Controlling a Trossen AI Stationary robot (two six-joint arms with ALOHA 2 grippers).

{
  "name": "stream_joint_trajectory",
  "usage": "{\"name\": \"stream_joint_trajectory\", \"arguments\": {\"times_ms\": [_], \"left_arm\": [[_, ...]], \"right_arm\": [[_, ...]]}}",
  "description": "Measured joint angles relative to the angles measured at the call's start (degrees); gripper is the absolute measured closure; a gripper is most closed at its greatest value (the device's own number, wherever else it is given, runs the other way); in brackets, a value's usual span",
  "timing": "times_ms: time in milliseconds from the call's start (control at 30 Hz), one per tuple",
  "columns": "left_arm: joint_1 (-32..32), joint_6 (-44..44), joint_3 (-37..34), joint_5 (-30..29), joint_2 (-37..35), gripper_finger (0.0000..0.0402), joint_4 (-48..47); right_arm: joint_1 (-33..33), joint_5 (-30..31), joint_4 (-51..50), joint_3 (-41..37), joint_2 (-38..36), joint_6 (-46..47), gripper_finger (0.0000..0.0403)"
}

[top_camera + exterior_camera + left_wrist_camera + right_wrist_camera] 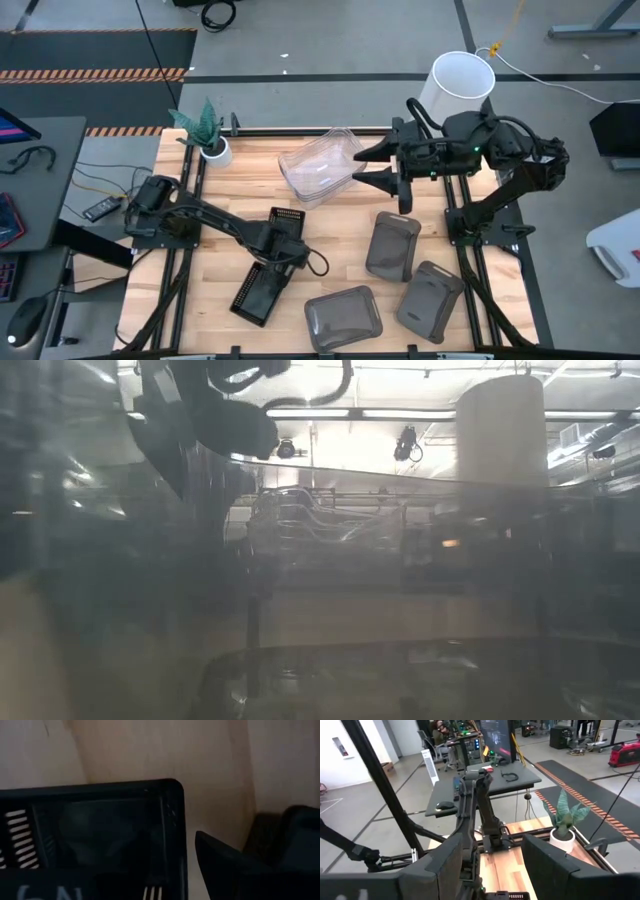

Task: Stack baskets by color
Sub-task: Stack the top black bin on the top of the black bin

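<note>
Two black perforated baskets lie left of centre, one (288, 222) farther back and one (258, 290) nearer the front. My left gripper (282, 250) points down between them, open. In the left wrist view a black basket's end wall (176, 835) stands between the fingers, one finger (230, 865) outside it; I cannot tell whether they touch. Clear baskets (320, 165) sit nested at the far middle. Three smoky grey baskets (393, 245), (432, 300), (343, 318) lie flat at the right front. My right gripper (385, 168) hangs open, high above the table, beside the clear baskets.
A small potted plant (212, 135) stands at the far left corner. A tall white cylinder (462, 85) stands behind the table's far right edge. A grey basket close to the low camera (400, 680) veils most of that view. Bare wood shows at the left front.
</note>
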Motion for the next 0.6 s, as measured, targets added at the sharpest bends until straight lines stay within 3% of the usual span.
{"name": "stream_joint_trajectory", "arguments": {"times_ms": [167,500,600], "left_arm": [[0.47,0.64,0.0,0.26,0.8,0.0254,-1.6],[0.5,2.79,0.0,0.98,0.79,0.0378,-4.59],[0.69,2.68,0.15,0.91,0.35,0.0389,-6.4]], "right_arm": [[0.98,-0.04,-0.33,0.0,0.0,0.22,0.0195],[1.5,0.42,-0.4,0.0,0.0,0.22,0.0195],[1.5,0.42,-0.48,0.0,0.0,0.22,0.0195]]}}
